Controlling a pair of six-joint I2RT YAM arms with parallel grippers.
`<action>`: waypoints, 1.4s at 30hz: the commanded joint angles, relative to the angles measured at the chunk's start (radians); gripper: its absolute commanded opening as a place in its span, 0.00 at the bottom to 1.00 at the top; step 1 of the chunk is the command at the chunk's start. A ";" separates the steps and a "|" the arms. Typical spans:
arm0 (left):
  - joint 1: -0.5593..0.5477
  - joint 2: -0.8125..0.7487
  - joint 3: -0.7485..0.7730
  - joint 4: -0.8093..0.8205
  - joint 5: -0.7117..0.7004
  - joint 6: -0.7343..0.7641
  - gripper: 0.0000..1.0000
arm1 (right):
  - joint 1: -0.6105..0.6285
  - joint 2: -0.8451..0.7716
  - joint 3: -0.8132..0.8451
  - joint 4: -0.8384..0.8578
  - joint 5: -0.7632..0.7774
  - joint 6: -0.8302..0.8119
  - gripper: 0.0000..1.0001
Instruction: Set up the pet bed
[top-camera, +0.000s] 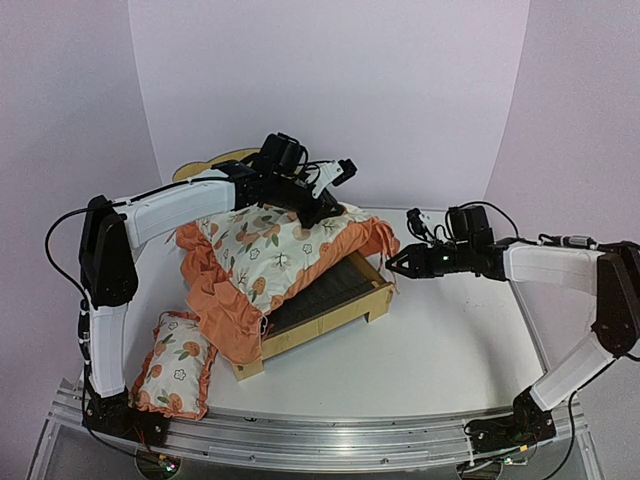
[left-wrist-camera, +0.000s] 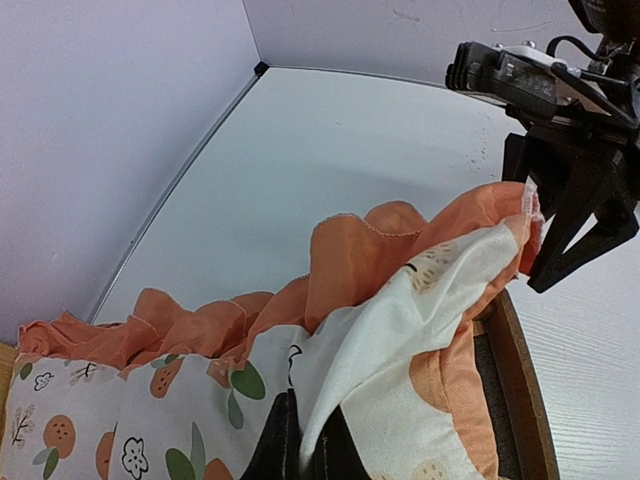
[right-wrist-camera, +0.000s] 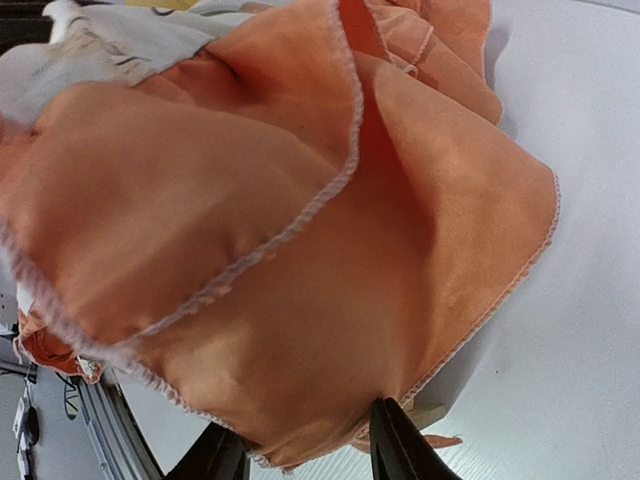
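Left jaws clamp the orange-ruffled fruit-print cushion (top-camera: 265, 250); right jaws gape at its ruffle. Light plywood pet bed (top-camera: 338, 316) runs headboard far-left, footboard near-right.

so the big ruffled fabric cushion (top-camera: 268, 250) is white with orange fruit print and orange frills, small fabric pillow (top-camera: 175, 365) matches, light plywood bed frame (top-camera: 325, 326) has a dark grey base
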 joint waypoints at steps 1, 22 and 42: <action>0.018 -0.046 0.014 0.062 -0.027 -0.023 0.00 | -0.003 0.056 0.003 0.076 0.048 0.013 0.41; 0.031 -0.042 0.027 0.077 -0.025 -0.041 0.00 | -0.018 -0.058 -0.022 0.002 0.267 0.022 0.47; 0.032 -0.033 0.036 0.073 -0.013 -0.064 0.00 | 0.111 0.014 -0.040 0.342 0.202 0.202 0.31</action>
